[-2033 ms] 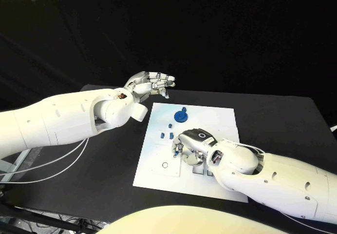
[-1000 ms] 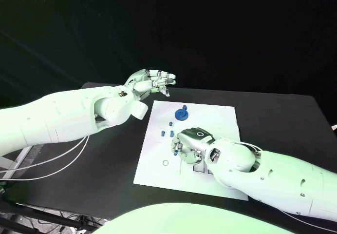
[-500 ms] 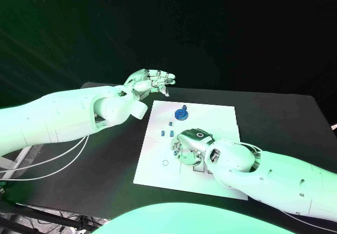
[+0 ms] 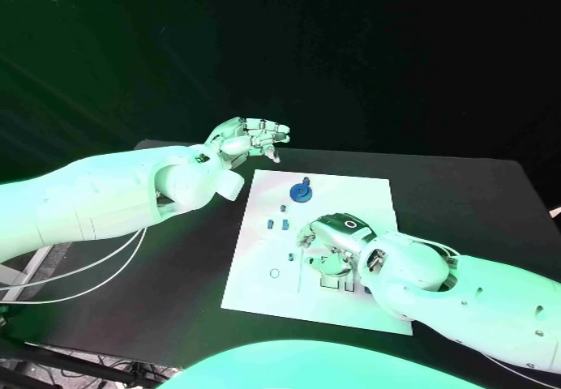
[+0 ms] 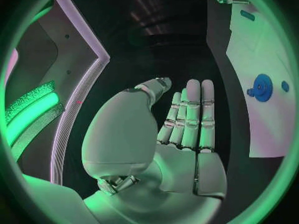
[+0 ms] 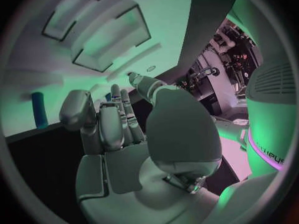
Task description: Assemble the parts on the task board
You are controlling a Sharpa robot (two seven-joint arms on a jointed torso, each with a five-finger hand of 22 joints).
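— Left silver many-fingered hand (image 4: pixel 248 136)? 
— Raised past the far-left corner of the flat white task board (image 4: pixel 362 198), fingers loosely apart, holding nothing.
— Right silver hand (image 4: pixel 331 237)? 
— Palm-down over mid-board; grasp impossible to tell.
— Round blue gear part (image 4: pixel 301 191)? 
— Seated near the far edge.

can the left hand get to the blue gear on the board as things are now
Probably yes. The left hand hangs past the board's far left corner holding nothing, and the blue gear sits near that far edge with nothing between them. The right hand is nearer the robot.
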